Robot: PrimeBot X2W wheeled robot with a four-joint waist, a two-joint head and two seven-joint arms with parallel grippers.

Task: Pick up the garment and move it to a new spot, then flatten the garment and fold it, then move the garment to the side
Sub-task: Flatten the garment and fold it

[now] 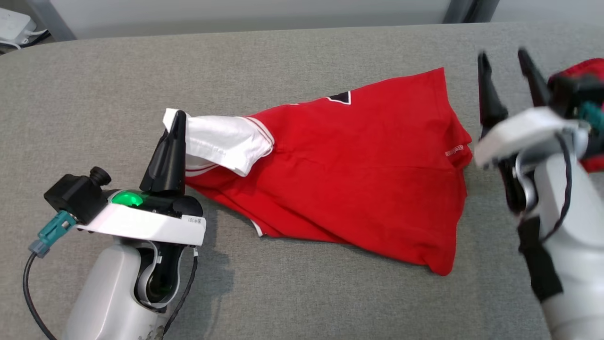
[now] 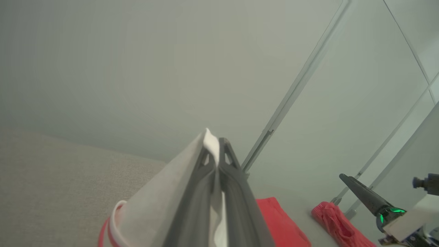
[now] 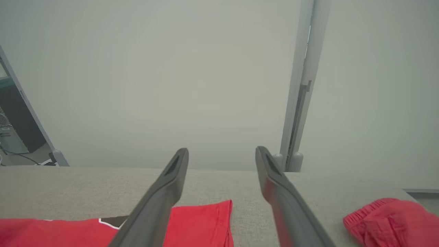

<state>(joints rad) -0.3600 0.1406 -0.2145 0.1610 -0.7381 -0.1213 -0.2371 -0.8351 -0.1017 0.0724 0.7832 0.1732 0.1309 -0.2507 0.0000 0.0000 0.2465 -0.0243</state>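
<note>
Garment (image 1: 358,179) of wrinkled red cloth sits pinched by left tool (image 1: 177,116); right tool (image 1: 501,54) gapes.

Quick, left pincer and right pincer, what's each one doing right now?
Left pincer: closed on the white sleeve of the red garment.
Right pincer: open, holding nothing.

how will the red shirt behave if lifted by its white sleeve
Probably floppy: the red shirt lies creased and folded over itself. It would likely hang and trail from the white sleeve pinched in the left fingers.
</note>
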